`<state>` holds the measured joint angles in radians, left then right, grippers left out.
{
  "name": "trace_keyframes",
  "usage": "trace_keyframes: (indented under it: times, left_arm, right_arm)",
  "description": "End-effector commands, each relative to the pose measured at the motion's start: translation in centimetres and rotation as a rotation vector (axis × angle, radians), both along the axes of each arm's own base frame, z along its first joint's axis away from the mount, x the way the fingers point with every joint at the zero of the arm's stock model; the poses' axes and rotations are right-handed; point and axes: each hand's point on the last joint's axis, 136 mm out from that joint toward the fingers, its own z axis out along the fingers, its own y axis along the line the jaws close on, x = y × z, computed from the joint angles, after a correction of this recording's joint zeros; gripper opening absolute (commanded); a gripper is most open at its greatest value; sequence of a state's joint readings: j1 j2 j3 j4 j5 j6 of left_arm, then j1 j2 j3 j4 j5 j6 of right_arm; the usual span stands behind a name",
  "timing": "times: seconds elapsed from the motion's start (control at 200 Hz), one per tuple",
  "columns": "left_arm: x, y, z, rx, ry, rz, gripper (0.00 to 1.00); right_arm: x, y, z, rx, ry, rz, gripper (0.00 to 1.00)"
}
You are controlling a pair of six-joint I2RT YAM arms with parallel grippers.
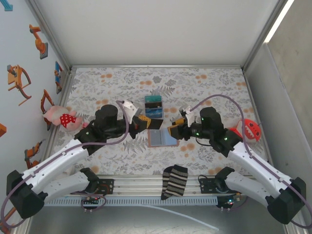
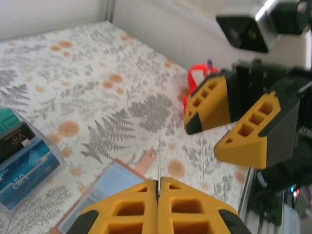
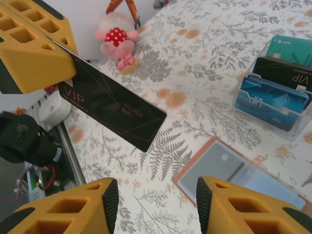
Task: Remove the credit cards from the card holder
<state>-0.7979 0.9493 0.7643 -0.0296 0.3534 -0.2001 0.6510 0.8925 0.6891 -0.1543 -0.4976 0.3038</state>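
The left gripper (image 2: 158, 190) pinched a black card (image 3: 112, 109) by its end, clear of the table (image 3: 209, 44), apparently for carrying off, while the right gripper (image 3: 156, 192) hung parted, empty, over the open card holder (image 3: 229, 168).

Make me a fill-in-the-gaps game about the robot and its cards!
1. The left pincer is shut on a ___ card marked VIP.
2. The right pincer is ___ and holds nothing.
3. Beyond the card holder stands a clear ___ with cards in it.
4. A striped ___ lies at the near edge of the table.

Missing words: black; open; box; sock.
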Motion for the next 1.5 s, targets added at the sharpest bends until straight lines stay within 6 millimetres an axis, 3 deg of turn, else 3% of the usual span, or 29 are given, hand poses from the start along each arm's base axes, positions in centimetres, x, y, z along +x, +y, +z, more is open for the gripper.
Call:
trace_keyframes:
  times: [0.0, 0.27, 0.371, 0.546, 0.661, 0.786, 0.846, 0.962, 1.117, 1.207, 1.357, 1.492]
  left_arm:
    - [1.1, 0.4, 3.0, -0.169, 0.004, 0.091, 0.0]
    - [0.4, -0.1, 5.2, -0.319, 0.053, 0.056, 0.0]
    - [0.2, -0.2, 5.6, -0.355, 0.066, 0.047, 0.0]
    - [-0.4, -0.2, 6.3, -0.393, 0.069, 0.017, 0.0]
    - [-0.6, -0.2, 6.5, -0.401, 0.072, 0.01, 0.0]
    - [-0.5, 0.0, 6.4, -0.401, 0.074, 0.019, 0.0]
    - [-0.4, 0.0, 6.1, -0.393, 0.078, 0.024, 0.0]
    - [-0.3, 0.2, 5.8, -0.354, 0.072, 0.034, 0.2]
    - [-0.5, 0.9, 5.9, -0.236, 0.023, 0.037, 0.63]
    - [-0.8, 1.4, 6.0, -0.139, -0.011, 0.029, 0.76]
    - [-1.3, 1.4, 5.7, -0.006, -0.04, -0.027, 0.8]
    - [-1.9, 0.1, 5.1, 0.079, -0.028, -0.142, 0.72]
  right_arm:
    - [0.4, 0.9, 3.2, 0.184, -0.017, -0.012, 0.47]
    - [0.3, 3.0, 5.4, 0.349, 0.001, 0.087, 0.48]
    - [0.5, 3.5, 6.0, 0.376, 0.0, 0.111, 0.56]
    - [0.8, 4.0, 6.9, 0.4, -0.021, 0.134, 0.53]
    - [0.4, 4.2, 8.0, 0.43, -0.046, 0.167, 0.42]
    - [-0.2, 4.1, 8.8, 0.452, -0.062, 0.191, 0.14]
    - [-0.5, 4.0, 9.1, 0.456, -0.073, 0.2, 0.05]
    - [-0.9, 3.7, 8.8, 0.436, -0.076, 0.201, 0.0]
    - [-1.0, 3.1, 7.2, 0.333, -0.064, 0.174, 0.0]
    - [-1.4, 2.8, 6.5, 0.282, -0.066, 0.178, 0.0]
    - [-2.4, 2.4, 5.6, 0.208, -0.066, 0.215, 0.0]
    - [-3.0, 2.4, 4.9, 0.161, -0.044, 0.252, 0.0]
